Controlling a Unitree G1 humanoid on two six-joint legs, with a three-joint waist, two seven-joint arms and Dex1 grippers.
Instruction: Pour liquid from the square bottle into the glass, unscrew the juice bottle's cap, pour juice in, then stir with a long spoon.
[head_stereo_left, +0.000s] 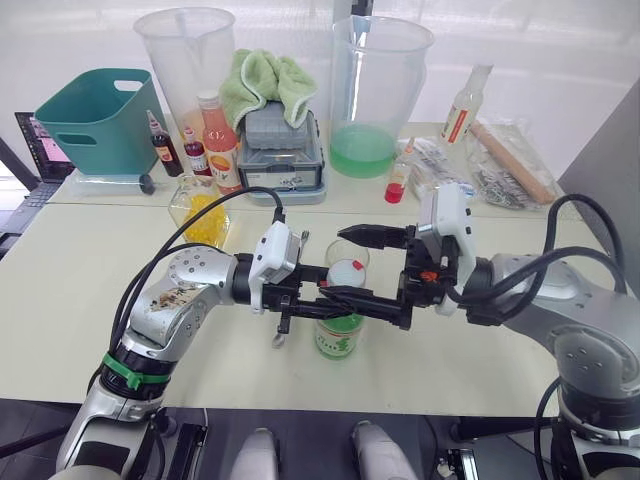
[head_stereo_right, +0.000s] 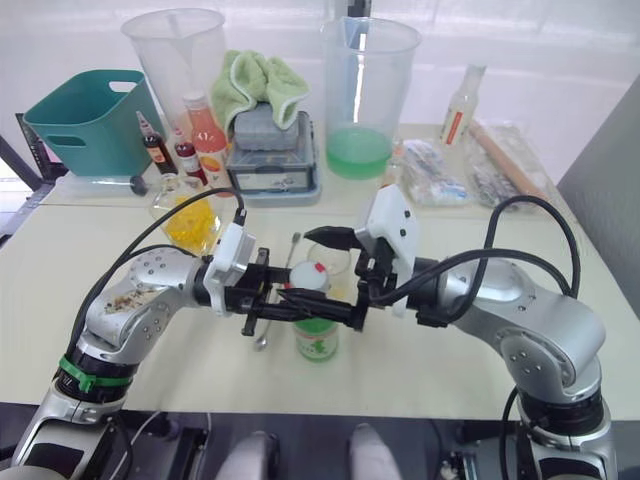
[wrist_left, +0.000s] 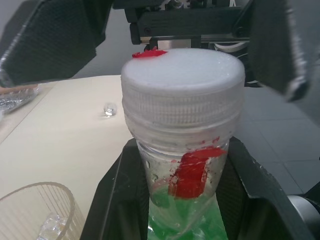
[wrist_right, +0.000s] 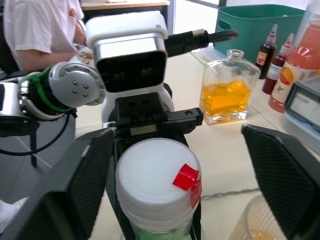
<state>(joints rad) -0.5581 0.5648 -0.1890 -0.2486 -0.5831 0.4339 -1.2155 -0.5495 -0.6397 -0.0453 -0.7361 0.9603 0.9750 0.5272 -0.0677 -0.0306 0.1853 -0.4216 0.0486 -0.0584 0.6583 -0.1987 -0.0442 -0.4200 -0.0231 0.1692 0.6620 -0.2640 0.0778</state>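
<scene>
Closest to the head camera stands the round clear juice bottle of green liquid with its green-and-white label, on the pale table near the front edge. Its neck sits clamped between the two black fingers of the left gripper, apparently to keep the bottle from turning. Above it, the right gripper hangs with its fingers spread wide on either side of the small white screw cap, not touching it just now, between turns of the unscrewing already under way. Just behind the bottle is the small clear tumbler glass, handy for pouring. Further back on the robot's left rests the squat square glass bottle of yellow liquid, upright and well apart from both grippers.
</scene>
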